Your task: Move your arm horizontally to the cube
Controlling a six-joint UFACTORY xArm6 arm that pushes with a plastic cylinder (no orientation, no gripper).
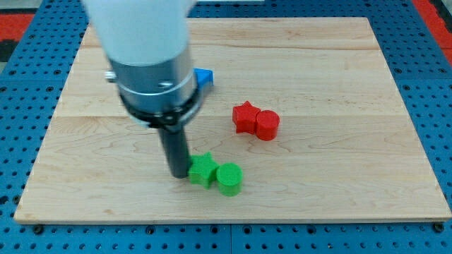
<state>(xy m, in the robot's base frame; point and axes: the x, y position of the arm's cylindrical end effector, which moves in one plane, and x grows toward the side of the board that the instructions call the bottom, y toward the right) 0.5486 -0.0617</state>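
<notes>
My tip [178, 173] rests on the wooden board [339, 190], touching or almost touching the left side of a green star-shaped block [203, 169]. A green cylinder [229, 178] sits right against that star's right side. A red star-shaped block [245, 117] and a red cylinder [267, 125] sit together right of centre. A blue block [205, 77] peeks out from behind the arm's body near the view's top; most of it is hidden, so its shape is unclear. It lies above my tip.
The arm's wide grey and white body [152, 70] covers the upper left middle of the board. A blue pegboard surface [28, 85] surrounds the board on all sides.
</notes>
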